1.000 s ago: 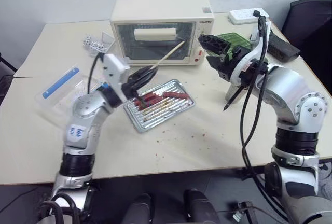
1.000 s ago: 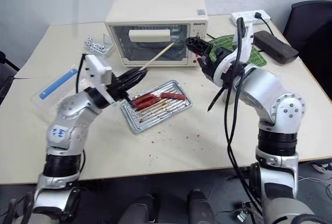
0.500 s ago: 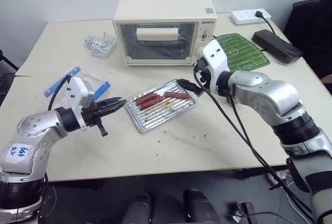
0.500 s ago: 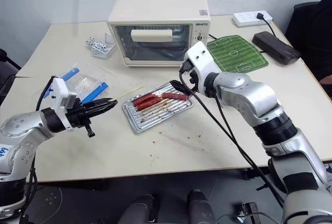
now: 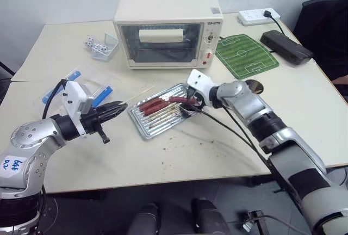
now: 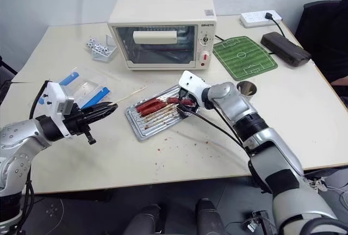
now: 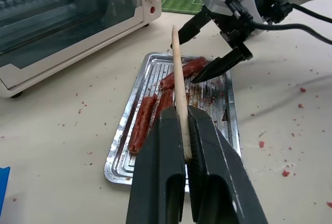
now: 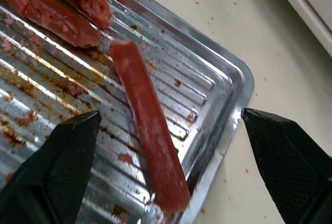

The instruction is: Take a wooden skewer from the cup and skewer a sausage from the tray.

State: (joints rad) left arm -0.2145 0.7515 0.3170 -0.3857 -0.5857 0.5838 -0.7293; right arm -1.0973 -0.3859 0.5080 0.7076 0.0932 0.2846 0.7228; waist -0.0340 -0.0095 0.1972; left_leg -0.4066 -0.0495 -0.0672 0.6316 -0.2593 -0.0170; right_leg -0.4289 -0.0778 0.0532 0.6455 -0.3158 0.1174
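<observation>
The silver tray (image 5: 148, 128) lies mid-table with several dark-red sausages (image 5: 154, 105) on it. My left gripper (image 5: 118, 107) hovers left of the tray, shut on the wooden skewer (image 7: 176, 73), whose free tip points over the tray toward the oven. My right gripper (image 8: 170, 114) is open at the tray's right end, low over it. Its fingers (image 8: 67, 162) straddle one sausage (image 8: 148, 125) without touching it. The grey steel cup (image 5: 254, 87) stands right of the tray, behind my right forearm.
A cream toaster oven (image 5: 168, 28) stands behind the tray. A clear plastic box with blue edges (image 5: 81, 85) lies at the left, with a small clear container (image 5: 100, 44) behind it. A green pitch mat (image 5: 246, 54), power strip (image 5: 260, 14) and black case (image 5: 285, 47) sit at the back right.
My right gripper has come down from near the oven, rolled, and now sits low at the tray's right end. My left gripper drew back to the left with the skewer, then held still.
</observation>
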